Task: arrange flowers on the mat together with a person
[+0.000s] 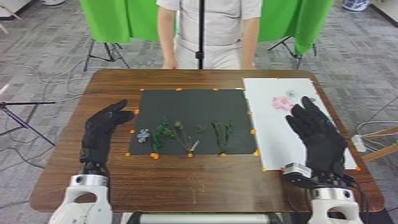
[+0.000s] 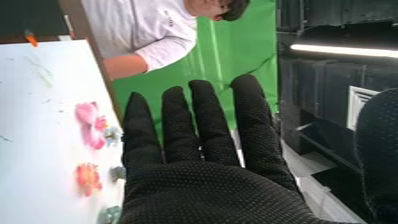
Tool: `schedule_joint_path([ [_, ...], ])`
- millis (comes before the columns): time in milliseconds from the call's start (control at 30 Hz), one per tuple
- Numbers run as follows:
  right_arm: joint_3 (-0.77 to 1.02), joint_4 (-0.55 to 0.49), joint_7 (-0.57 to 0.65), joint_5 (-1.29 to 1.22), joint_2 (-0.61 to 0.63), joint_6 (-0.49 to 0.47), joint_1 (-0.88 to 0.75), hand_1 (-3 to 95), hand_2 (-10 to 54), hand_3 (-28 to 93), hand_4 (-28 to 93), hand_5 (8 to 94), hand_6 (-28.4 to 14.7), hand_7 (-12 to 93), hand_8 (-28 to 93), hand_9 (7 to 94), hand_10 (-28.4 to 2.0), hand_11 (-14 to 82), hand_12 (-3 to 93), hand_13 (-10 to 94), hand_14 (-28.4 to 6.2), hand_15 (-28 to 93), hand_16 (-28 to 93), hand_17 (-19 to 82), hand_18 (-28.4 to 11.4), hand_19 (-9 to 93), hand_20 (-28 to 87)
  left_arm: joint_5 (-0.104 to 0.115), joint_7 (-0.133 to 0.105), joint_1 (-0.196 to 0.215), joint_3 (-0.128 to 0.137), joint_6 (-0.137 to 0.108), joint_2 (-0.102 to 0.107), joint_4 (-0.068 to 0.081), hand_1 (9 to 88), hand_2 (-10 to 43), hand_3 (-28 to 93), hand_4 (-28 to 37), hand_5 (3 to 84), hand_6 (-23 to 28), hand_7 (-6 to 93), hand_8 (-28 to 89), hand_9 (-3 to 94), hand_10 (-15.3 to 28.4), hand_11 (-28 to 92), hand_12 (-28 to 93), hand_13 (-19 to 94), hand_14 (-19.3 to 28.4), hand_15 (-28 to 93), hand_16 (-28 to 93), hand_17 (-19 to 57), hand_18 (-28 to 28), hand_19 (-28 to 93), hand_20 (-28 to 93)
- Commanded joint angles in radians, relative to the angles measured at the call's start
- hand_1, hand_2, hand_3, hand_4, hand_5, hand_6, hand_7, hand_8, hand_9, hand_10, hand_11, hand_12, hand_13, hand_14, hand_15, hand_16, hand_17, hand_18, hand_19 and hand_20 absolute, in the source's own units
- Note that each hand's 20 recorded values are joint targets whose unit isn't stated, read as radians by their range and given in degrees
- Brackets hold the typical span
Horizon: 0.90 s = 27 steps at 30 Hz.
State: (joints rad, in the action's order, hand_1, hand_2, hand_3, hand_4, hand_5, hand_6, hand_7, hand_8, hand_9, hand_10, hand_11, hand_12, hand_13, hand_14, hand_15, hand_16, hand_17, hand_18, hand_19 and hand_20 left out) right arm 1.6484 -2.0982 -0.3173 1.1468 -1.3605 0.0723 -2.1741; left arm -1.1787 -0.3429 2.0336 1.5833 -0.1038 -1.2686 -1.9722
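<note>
In the head view, the right hand is over the white sheet with its fingers straight, just short of a pink flower. The left hand hovers beside the dark mat, fingers relaxed and bent a little inward, holding nothing. Green stems and a small blue-grey flower lie along the mat's near part. In the right wrist view, the right hand is open and empty, near pink flowers, an orange-pink flower and small blue-grey ones.
The white sheet lies to the right of the mat on the brown table, held by orange tape pieces. A person stands at the table's far edge, with a thin black pole in front. A green cloth hangs behind.
</note>
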Motion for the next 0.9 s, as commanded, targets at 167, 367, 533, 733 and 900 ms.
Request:
schedule_joint_path([
  [167, -0.002, -0.008, -0.018, 0.002, -0.008, -0.001, 0.003, 6.0, 2.9, 78, -18, 39.8, 0.9, 7, -8, 39.4, -13.1, 4.0, 9.9, 29, -9.3, 10, 10, 19, -13.9, 1, 26, 0.0, 0.011, 0.016, 0.003, 0.014, -0.011, -0.004, 24.1, 1.6, 69, -22.1, 50.9, 4.0, 14.5, -6, 52.0, 14.2, 24, 16, 43, 19.0, 24, 2, 10.8, 12.7, 8, 22],
  [367, -0.001, -0.01, -0.027, -0.001, -0.011, 0.003, 0.001, 5.9, 3.0, 78, -18, 40.0, 0.8, 7, -7, 39.8, -13.2, 4.1, 10.0, 30, -9.4, 10, 10, 19, -13.8, 1, 26, 0.001, 0.017, 0.022, 0.009, 0.017, -0.014, -0.006, 24.1, 1.5, 69, -22.1, 50.8, 4.0, 14.4, -5, 51.9, 14.2, 24, 16, 43, 19.0, 23, 2, 10.8, 12.7, 8, 22],
  [533, -0.003, -0.013, -0.024, -0.006, -0.016, 0.014, -0.008, 5.9, 3.0, 79, -18, 40.1, 0.8, 7, -7, 40.0, -13.2, 4.2, 10.1, 30, -9.4, 11, 10, 19, -13.8, 1, 26, 0.001, 0.022, 0.033, 0.016, 0.017, -0.018, -0.011, 24.2, 1.5, 69, -22.0, 50.9, 4.0, 14.2, -5, 51.8, 14.2, 23, 16, 43, 18.9, 23, 2, 10.8, 12.7, 8, 21],
  [733, -0.006, -0.015, -0.027, -0.018, -0.014, 0.021, -0.01, 5.8, 3.1, 79, -18, 40.5, 0.7, 8, -7, 40.5, -13.2, 4.3, 10.4, 31, -9.9, 11, 10, 20, -13.8, 1, 27, 0.005, 0.023, 0.033, 0.018, 0.016, -0.017, -0.011, 24.2, 1.4, 69, -21.9, 50.8, 4.0, 14.2, -5, 51.7, 14.2, 24, 16, 42, 19.0, 23, 2, 10.6, 12.7, 8, 21],
  [900, -0.007, -0.016, -0.031, -0.024, -0.013, 0.025, -0.009, 5.8, 3.2, 79, -17, 40.8, 0.7, 8, -7, 41.1, -13.3, 4.4, 10.5, 31, -9.9, 11, 10, 20, -13.8, 1, 27, 0.007, 0.025, 0.034, 0.019, 0.015, -0.018, -0.011, 24.3, 1.3, 69, -21.9, 50.8, 4.0, 14.1, -5, 51.6, 14.2, 23, 16, 42, 19.0, 23, 2, 10.6, 12.7, 8, 21],
])
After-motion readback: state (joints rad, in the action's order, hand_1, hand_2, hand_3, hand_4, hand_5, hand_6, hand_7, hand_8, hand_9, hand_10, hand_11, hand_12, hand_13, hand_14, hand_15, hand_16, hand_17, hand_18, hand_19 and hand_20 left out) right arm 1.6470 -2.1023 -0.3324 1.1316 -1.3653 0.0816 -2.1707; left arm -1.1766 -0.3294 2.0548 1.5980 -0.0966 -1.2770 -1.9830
